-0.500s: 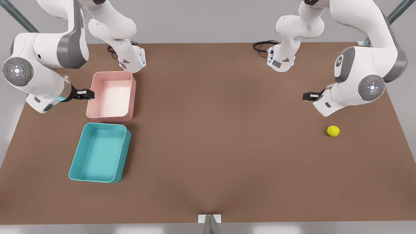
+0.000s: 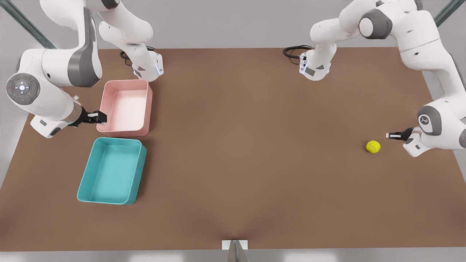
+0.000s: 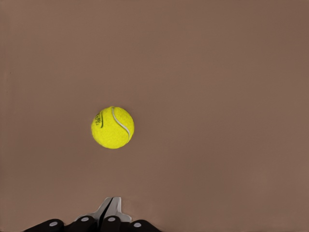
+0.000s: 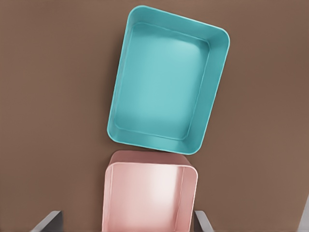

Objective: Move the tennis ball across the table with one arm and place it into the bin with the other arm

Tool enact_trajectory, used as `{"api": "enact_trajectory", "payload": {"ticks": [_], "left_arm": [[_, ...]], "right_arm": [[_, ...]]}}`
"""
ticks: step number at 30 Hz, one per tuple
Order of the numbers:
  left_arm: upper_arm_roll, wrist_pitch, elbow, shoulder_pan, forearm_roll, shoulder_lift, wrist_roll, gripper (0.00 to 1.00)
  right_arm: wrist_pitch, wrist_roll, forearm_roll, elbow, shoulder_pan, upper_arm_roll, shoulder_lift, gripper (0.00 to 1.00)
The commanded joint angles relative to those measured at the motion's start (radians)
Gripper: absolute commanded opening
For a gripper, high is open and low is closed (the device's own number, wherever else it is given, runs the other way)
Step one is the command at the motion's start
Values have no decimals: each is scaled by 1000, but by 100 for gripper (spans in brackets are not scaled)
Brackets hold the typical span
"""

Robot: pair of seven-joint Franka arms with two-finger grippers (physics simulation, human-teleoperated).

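Observation:
The tennis ball [image 2: 373, 146] lies on the brown table [image 2: 255, 163] near the front view's right edge; in the left wrist view the tennis ball [image 3: 112, 127] sits a little ahead of my fingertips. My left gripper [image 2: 390, 135] hovers just beyond the ball toward the front view's right, shut with nothing in it; its tips [image 3: 112, 205] are pressed together. The teal bin [image 2: 112, 171] stands empty at the front view's left. My right gripper [image 2: 97, 117] hangs open by the pink tub's left wall; the bin [image 4: 123, 96] lies nearer the front.
An empty pink tub [image 2: 125, 108] stands directly behind the teal bin, almost touching it, and the pink tub [image 4: 108, 193] also lies under my right wrist. Both arm bases [image 2: 315, 69] with cables sit at the table's far edge. The table's middle is bare brown surface.
My left arm swung toward the front view's right and nearer the front, bringing its shut gripper close to the ball. My right gripper slid slightly toward the teal bin. The ball stayed put.

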Motion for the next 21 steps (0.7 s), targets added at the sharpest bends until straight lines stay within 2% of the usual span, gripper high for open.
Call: {"api": "enact_trajectory", "payload": {"ticks": [1,2,5,6,9,18,21], "left_arm": [[13,242,0,48,-37,46,1624,21],[13,302,0,54,-28,55,1727,21],[12,386,-15,80,-13,89,1825,21],[9,498,-78,83,41,86,1832,21],[3,621,-188,78,141,60,1760,21],[-13,595,-262,60,254,64,1347,21],[-16,647,-260,57,262,76,1315,21]], "right_arm": [[-11,-22,2,2,-34,-1,12,100],[-11,-31,55,4,-83,-1,6,100],[-8,-39,62,4,-92,-14,4,100],[-25,-68,60,1,-92,-16,-5,100],[-23,-99,63,2,-94,-33,-2,100],[-17,-99,52,1,-97,-36,6,100],[-19,-99,51,-4,-97,-37,7,100]]}}
